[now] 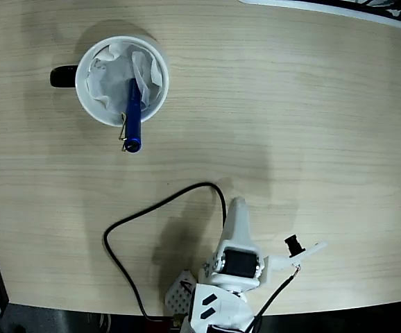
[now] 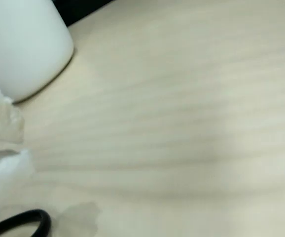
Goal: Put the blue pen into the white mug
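White arm parts fill the bottom middle of the fixed view, at about six o'clock, and from them the gripper (image 1: 236,211) reaches up toward twelve as one narrow white point. It has nothing in its grasp; whether its jaws are parted at all cannot be told from this angle, since they read as a single shape. A small black knob on a white bracket sticks out at the arm's three o'clock side. A black cable (image 1: 160,205) loops away from the arm's base, curving up and round toward ten o'clock over the pale wooden table (image 1: 311,125).

Well apart from the arm, up at eleven o'clock in the fixed view, stands the white mug (image 1: 89,97), its black handle pointing to nine o'clock and crumpled white paper (image 1: 110,73) lining the inside. The blue pen (image 1: 133,114) rests in it, leaning on the rim at about five o'clock, its clip end poking out over the edge.

In the wrist view, blurred, the mug's white wall (image 2: 21,44) sits at ten o'clock on the table, and a bit of black cable (image 2: 21,222) shows at seven o'clock.
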`<state>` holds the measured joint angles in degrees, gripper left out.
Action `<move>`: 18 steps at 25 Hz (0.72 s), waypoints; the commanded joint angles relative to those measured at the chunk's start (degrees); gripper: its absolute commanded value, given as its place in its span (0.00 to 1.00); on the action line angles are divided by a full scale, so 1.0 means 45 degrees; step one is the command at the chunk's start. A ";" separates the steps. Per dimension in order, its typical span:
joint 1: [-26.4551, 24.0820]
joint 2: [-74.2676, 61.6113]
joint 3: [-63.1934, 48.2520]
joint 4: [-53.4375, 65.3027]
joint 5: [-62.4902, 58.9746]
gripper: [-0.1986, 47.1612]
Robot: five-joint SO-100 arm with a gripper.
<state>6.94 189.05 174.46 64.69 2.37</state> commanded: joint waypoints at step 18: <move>-0.0020 0.0859 -0.0820 0.1465 0.0234 0.00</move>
<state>6.50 189.05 174.11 68.20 2.37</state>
